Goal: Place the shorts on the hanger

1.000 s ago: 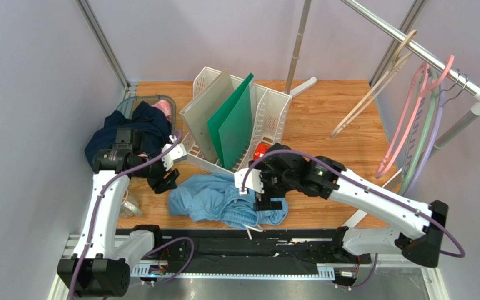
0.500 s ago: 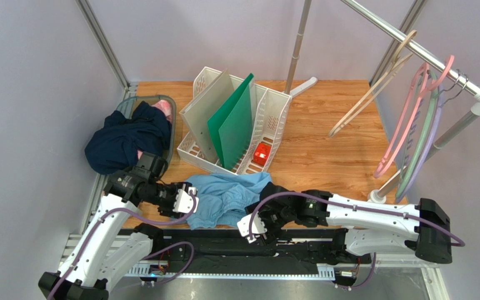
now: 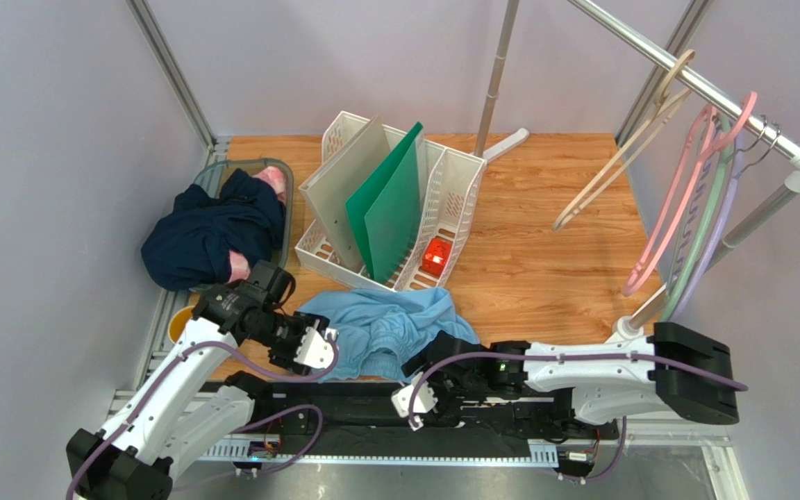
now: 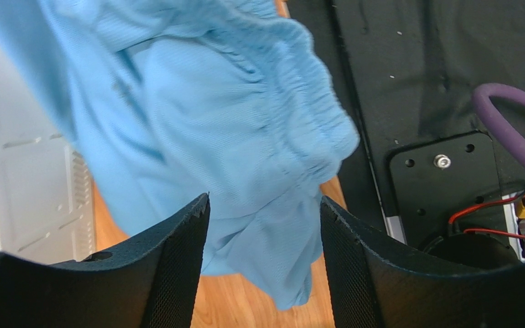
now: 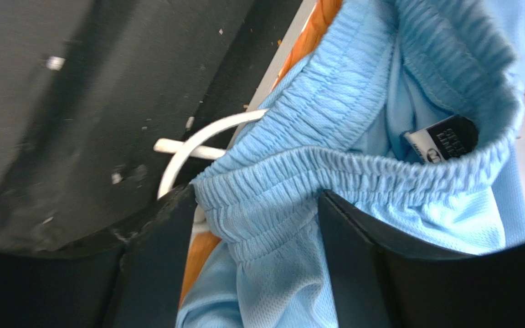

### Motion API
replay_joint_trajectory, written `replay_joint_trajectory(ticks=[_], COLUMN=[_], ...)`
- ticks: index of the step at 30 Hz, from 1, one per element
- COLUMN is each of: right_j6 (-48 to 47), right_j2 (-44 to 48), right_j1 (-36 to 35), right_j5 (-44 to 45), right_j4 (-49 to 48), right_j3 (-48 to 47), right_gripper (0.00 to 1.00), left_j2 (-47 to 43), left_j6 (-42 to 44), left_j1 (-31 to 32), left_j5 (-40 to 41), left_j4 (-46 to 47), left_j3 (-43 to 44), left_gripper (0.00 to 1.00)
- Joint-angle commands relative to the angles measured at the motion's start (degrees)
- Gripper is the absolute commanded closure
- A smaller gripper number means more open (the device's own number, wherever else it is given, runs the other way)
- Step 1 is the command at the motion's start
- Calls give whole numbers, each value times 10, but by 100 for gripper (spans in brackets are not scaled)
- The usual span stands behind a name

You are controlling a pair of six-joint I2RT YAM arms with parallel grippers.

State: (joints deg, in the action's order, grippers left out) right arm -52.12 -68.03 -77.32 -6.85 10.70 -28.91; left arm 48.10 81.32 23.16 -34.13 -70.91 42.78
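At the near table edge the right gripper (image 5: pixel 258 205) is seen half closed, its fingers pressed on the gathered waistband of the light sky-blue soft fabric shorts (image 3: pixel 389 323), which is bunched across the whole gap. A white drawstring loop (image 5: pixel 183 147) and a dark label (image 5: pixel 443 137) inside the waistband are shown only by the right wrist view. Just to the left, the left gripper (image 4: pixel 264 205) is part open above the shorts' other side, with fabric and bare table seen between its fingers. The shorts are spread on the wooden table (image 3: pixel 540 260) between the two grippers, in front of the white slotted plastic file rack (image 3: pixel 454 193). Only in the top view is the large pale beige wooden hanger (image 3: pixel 611 161) shown: it is hung on the metal rail (image 3: pixel 644 47) at the far right, well apart from the shorts, beside thin pink, green and purple hangers (image 3: pixel 698 198). A dark navy garment (image 3: pixel 206 234) is heaped at the far left.
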Motion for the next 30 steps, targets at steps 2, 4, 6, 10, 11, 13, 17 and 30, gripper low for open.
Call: replay_joint_trajectory(ticks=[2, 4, 6, 10, 11, 13, 17, 30], right_j6=[-11, 13, 36, 62, 62, 61, 68, 148], right_j2=[-61, -62, -38, 43, 57, 93, 122, 196], right_j1=[1, 6, 13, 58, 62, 68, 73, 73], right_j5=[80, 97, 107, 55, 48, 38, 36, -7], right_j4=[-81, -62, -19, 80, 108, 137, 201, 438], right_j3=[-14, -31, -62, -109, -116, -123, -142, -333], right_gripper=[61, 94, 100, 100, 100, 100, 100, 100], left_j2=[-29, -30, -28, -26, -27, -26, -14, -21], left_j6=[50, 49, 48, 30, 21, 12, -21, -290], left_j1=[38, 43, 56, 94, 108, 156, 223, 240], left_j5=[25, 28, 29, 31, 34, 50, 75, 38], left_j4=[3, 14, 25, 66, 74, 106, 160, 86], left_j3=[-37, -40, -42, -53, -59, -77, -97, 93], left_gripper=[32, 31, 30, 29, 28, 27, 27, 100])
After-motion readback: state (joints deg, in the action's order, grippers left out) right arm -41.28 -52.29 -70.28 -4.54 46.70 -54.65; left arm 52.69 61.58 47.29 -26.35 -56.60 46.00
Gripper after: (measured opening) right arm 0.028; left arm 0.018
